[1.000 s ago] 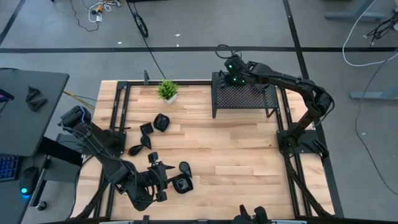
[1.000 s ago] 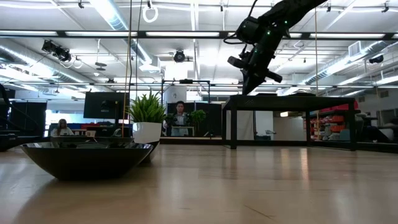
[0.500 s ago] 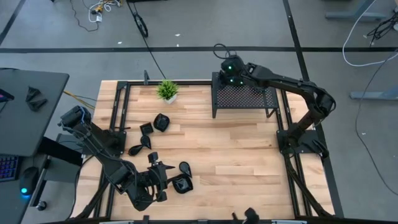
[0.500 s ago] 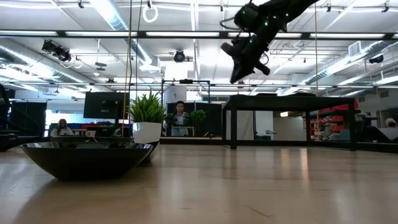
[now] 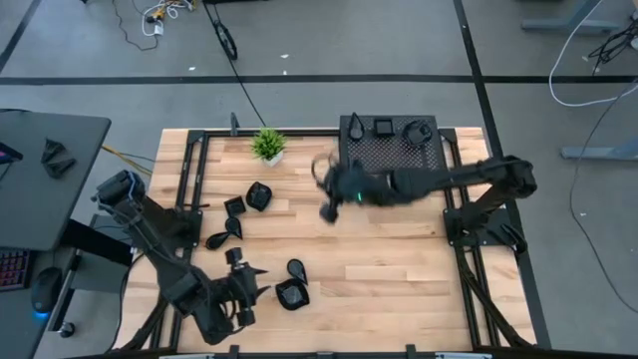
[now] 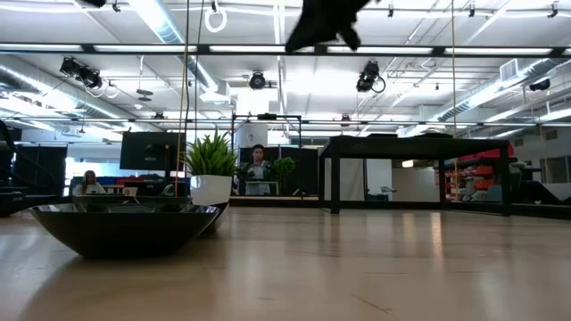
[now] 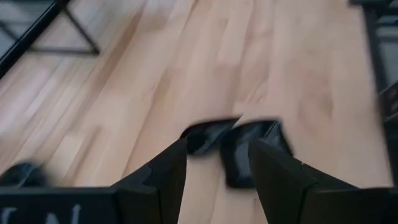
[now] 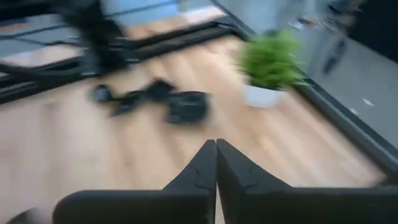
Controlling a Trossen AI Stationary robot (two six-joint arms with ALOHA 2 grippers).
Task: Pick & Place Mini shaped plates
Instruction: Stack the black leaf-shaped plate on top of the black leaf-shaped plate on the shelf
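Small glossy black plates lie flat on the wooden table: a rounded one (image 5: 259,194), a square one (image 5: 234,206), two teardrops (image 5: 224,236), another teardrop (image 5: 296,267) and a square one (image 5: 291,294). Three more sit on top of the black perforated rack (image 5: 391,152). My left gripper (image 5: 255,283) hovers open just left of the near pair; its wrist view shows the teardrop (image 7: 205,134) and the square plate (image 7: 252,152) beyond its fingers (image 7: 217,168). My right gripper (image 5: 325,209) is shut and empty (image 8: 216,149), high over the table's middle and blurred (image 6: 326,18).
A small green potted plant (image 5: 267,146) stands at the far edge, left of the rack. Black frame rails run along the table's left (image 5: 189,189) and right sides. Bare wood lies between the plates and the right rail. One plate (image 6: 125,227) looms close in the low view.
My right gripper has swung away from above the rack's far left corner, toward the near and left, and now hangs over the table's middle; the three plates on the rack are uncovered. My left gripper has drawn back a little toward the left edge.
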